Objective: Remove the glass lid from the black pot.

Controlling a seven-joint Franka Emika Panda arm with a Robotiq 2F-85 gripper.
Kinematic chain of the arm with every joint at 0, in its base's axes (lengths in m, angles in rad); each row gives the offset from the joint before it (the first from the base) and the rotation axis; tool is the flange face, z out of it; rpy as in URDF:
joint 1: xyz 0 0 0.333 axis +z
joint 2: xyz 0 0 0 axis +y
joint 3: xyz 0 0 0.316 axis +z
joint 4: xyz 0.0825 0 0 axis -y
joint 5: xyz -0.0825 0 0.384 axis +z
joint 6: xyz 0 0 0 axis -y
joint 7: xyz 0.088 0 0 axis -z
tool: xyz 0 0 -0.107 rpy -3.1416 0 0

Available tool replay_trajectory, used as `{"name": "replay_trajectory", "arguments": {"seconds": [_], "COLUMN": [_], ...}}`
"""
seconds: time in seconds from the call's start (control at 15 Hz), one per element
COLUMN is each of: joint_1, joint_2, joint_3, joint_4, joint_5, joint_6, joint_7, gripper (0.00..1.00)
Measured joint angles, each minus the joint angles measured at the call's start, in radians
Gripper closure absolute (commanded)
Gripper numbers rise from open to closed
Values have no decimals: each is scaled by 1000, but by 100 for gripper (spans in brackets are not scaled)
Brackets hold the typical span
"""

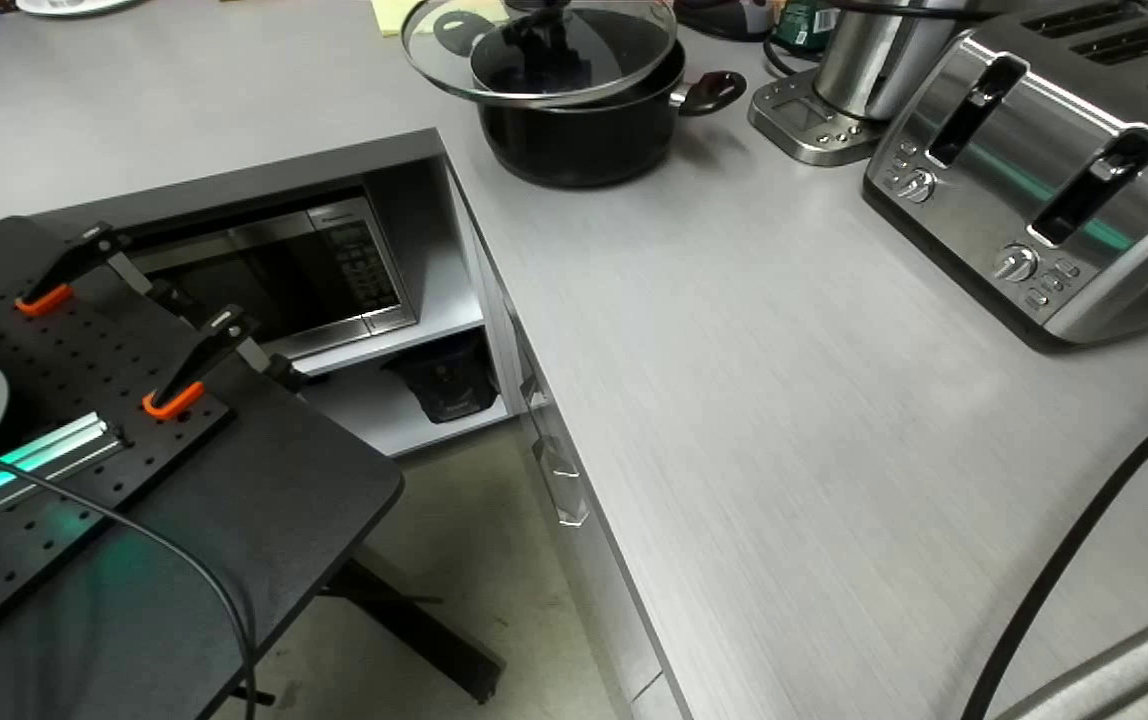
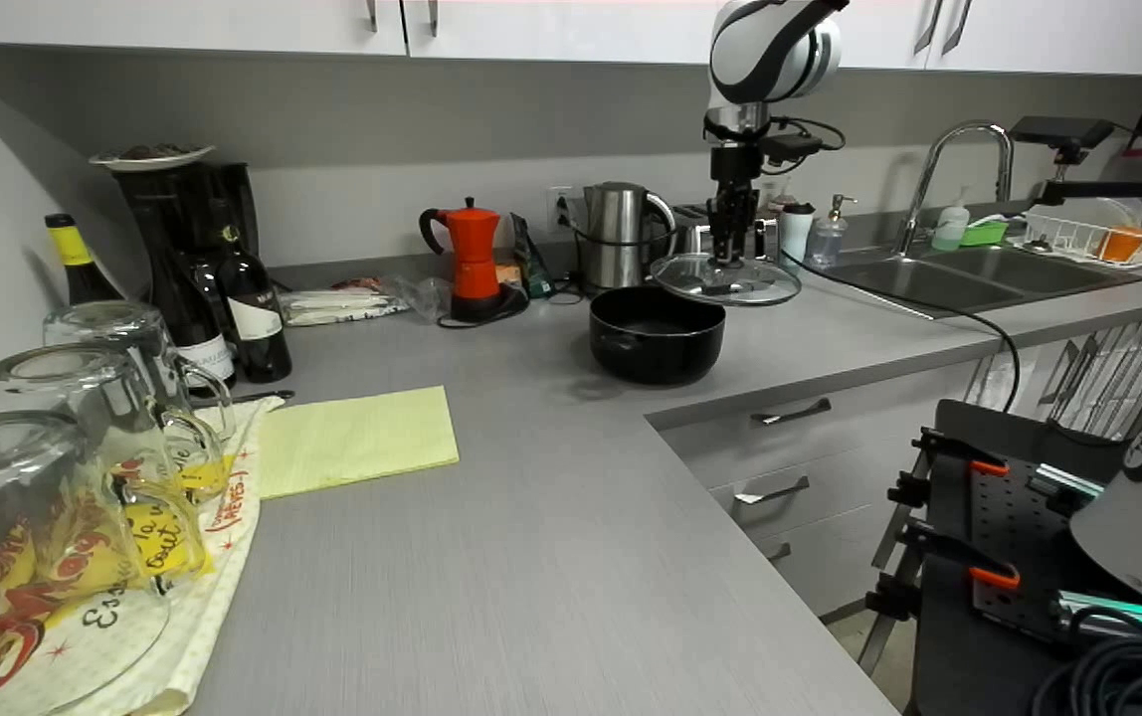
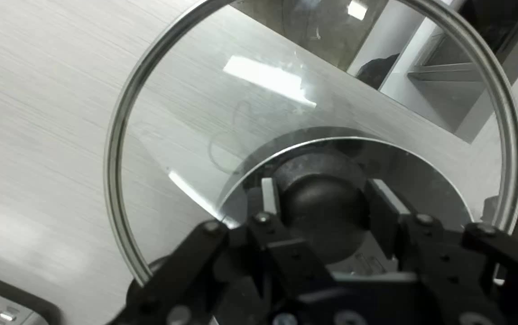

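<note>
The glass lid (image 1: 584, 80) is a clear disc with a thin metal rim. My gripper (image 2: 727, 251) is shut on the lid's black knob (image 3: 324, 205), one finger on each side. The lid (image 2: 765, 285) hangs roughly level, raised off the black pot (image 2: 658, 338). In an exterior view it is offset to the right of the pot, overlapping its far edge. The black pot (image 1: 579, 145) stands on the counter with its top uncovered. In the wrist view the lid (image 3: 259, 113) fills the middle, and a dark round shape shows through the glass below.
A silver toaster (image 1: 1064, 190) and a steel kettle (image 2: 616, 234) stand near the lid. A red moka pot (image 2: 475, 259), yellow cloth (image 2: 357, 438) and glass mugs (image 2: 29, 517) are on the counter. A sink (image 2: 964, 273) lies beyond. The counter has an inner corner beside the pot.
</note>
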Motion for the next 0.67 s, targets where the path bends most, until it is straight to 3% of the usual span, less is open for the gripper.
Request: {"name": "replay_trajectory", "arguments": {"seconds": [0.67], "joint_1": [-111], "joint_2": [12], "joint_3": [-92], "joint_4": [-59], "joint_5": [112], "joint_6": [-1], "joint_7": [16], "gripper": [75]}}
